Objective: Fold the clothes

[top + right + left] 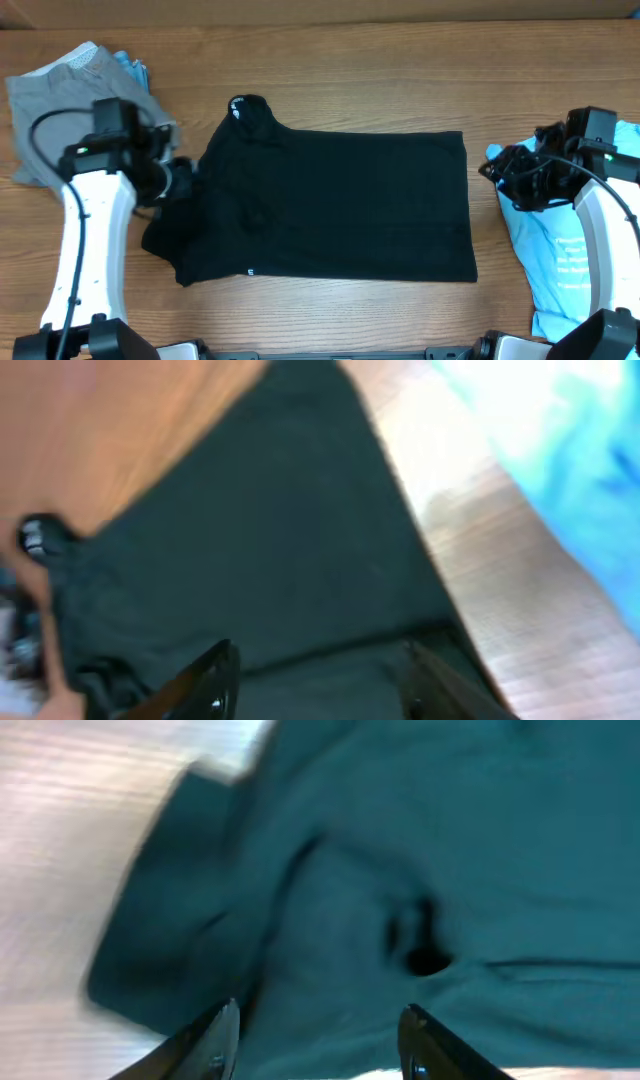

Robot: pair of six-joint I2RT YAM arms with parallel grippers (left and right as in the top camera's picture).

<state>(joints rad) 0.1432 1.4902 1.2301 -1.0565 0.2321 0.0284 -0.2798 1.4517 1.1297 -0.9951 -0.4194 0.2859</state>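
Where the overhead camera looks down, the black shirt (330,205) lies spread flat across the middle of the worktop (400,80), with its collar (246,106) toward the far-left corner and its straight hem facing the right edge. A crumpled grey garment (50,100) sits in the far-left corner, and a light blue garment (555,250) lies along the right edge. The left fingers (185,180) hang at the shirt's left side by the sleeve, though this view does not show whether they touch the cloth. The right fingers (497,172) sit just beside the hem, between the shirt and the blue garment. From the left wrist, which is blurred, the left fingers (218,1038) stand apart with nothing between them. The shirt (450,870) fills most of the frame beyond them, its sleeve edge meeting bare worktop (80,840) toward the left. From the right wrist, the right fingers (215,680) are likewise spread and hold nothing. The shirt (260,560) stretches away toward the collar (35,538), and the blue garment (560,460) is bright at the upper right, apart from the hem across a strip of worktop (480,550).
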